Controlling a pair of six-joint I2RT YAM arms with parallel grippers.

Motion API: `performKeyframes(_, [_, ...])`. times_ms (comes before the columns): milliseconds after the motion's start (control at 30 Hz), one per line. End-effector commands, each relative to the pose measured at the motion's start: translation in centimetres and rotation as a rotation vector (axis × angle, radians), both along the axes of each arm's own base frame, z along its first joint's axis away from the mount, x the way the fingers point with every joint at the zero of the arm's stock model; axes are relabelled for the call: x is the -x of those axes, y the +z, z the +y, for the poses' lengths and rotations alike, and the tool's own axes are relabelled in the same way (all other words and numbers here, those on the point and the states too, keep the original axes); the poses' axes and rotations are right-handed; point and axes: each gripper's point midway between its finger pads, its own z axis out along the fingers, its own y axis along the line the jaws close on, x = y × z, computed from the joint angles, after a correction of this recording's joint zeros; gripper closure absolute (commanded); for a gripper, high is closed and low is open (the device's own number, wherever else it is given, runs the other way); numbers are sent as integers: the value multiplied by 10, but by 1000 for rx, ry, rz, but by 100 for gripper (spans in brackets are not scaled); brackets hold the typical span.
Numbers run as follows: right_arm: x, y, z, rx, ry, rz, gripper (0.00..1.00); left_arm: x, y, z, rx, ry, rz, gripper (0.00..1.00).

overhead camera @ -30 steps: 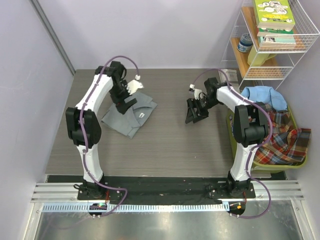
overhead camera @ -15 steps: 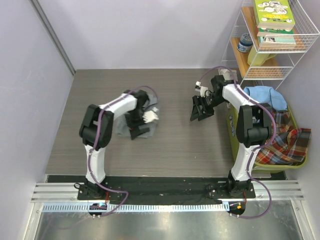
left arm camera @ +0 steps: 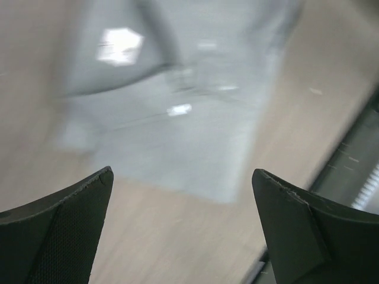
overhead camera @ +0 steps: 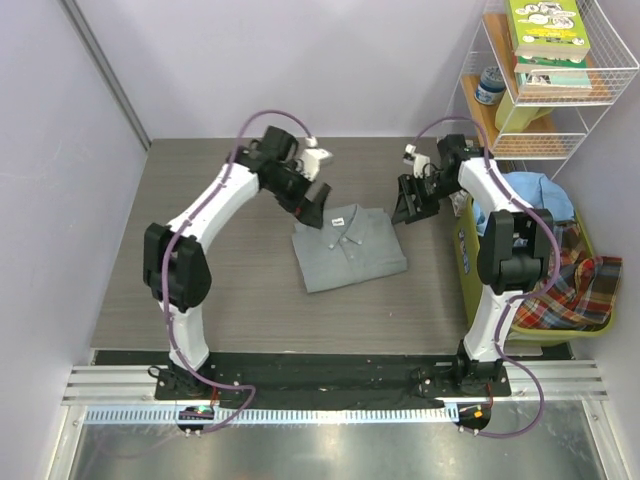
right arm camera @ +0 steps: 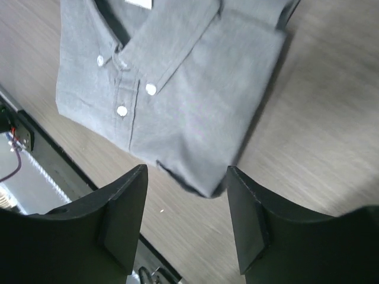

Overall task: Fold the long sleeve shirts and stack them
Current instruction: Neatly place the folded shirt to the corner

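Observation:
A plain grey long sleeve shirt (overhead camera: 350, 248) lies folded and collar-up at the middle of the table; it is sharp in the right wrist view (right arm camera: 172, 77) and blurred in the left wrist view (left arm camera: 177, 100). My left gripper (overhead camera: 315, 203) hovers open over its far left corner, with the shirt and table showing between the fingers (left arm camera: 183, 177). Just off the shirt's far right corner, my right gripper (overhead camera: 408, 205) is open and holds nothing (right arm camera: 186, 171). A light blue shirt (overhead camera: 530, 190) and a red-green plaid shirt (overhead camera: 565, 275) lie heaped at the right.
A green bin (overhead camera: 465, 250) at the table's right edge holds the blue and plaid shirts. Behind it stands a white wire shelf (overhead camera: 480, 110) with books (overhead camera: 545, 40). A black rail (overhead camera: 330, 370) runs along the near edge, and walls close the left and back.
The grey shirt has gone from the table's left to its middle and now lies flat and folded. The left arm swung to the back centre. The right gripper drew back and narrowed a little.

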Motion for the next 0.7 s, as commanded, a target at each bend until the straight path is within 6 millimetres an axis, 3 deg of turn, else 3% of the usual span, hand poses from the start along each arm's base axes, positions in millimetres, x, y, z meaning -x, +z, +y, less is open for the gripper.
performKeyframes(0, [24,6,18,-16,44,-2,47,-24,-18,42,-118,69,-23,0])
performKeyframes(133, [47,-11,25,36,104,13,52,1,-38,40,-69,97,118,0])
performKeyframes(267, [55,-43,12,139,124,28,59,19,-58,31,-46,119,210,0])
performKeyframes(400, [63,-70,-1,207,140,63,68,6,-86,39,-106,179,177,0])
performKeyframes(467, [70,-81,-4,224,148,78,71,1,-89,41,-112,188,169,1])
performKeyframes(667, [85,-102,-9,242,163,131,80,-10,-93,52,-97,250,221,17])
